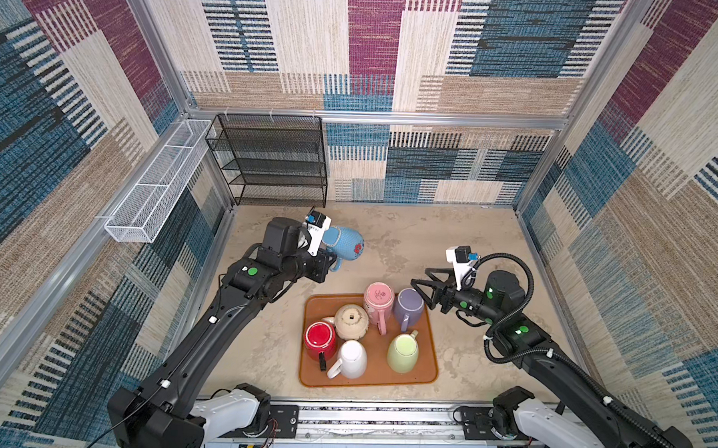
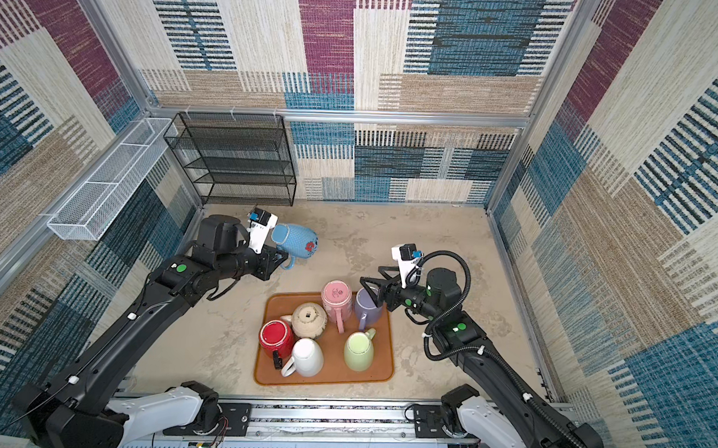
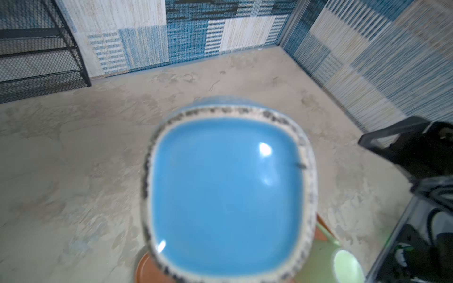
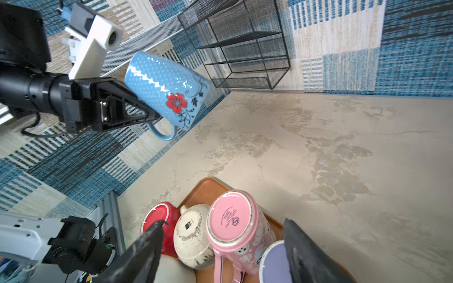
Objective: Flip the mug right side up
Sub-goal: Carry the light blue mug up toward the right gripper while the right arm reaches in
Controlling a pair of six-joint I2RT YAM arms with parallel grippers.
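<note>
One blue mug point(image 4: 166, 85) hangs tilted, gripped by left fingers point(image 4: 122, 89); right fingers point(image 4: 144, 250) spread wide above the tray point(image 1: 378, 359)

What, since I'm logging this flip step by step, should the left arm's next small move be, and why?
Probably carry the blue mug toward the open right gripper to hand it over. The gripper is shut on the mug near its handle, holding it sideways above the table, base facing the left wrist camera.
</note>
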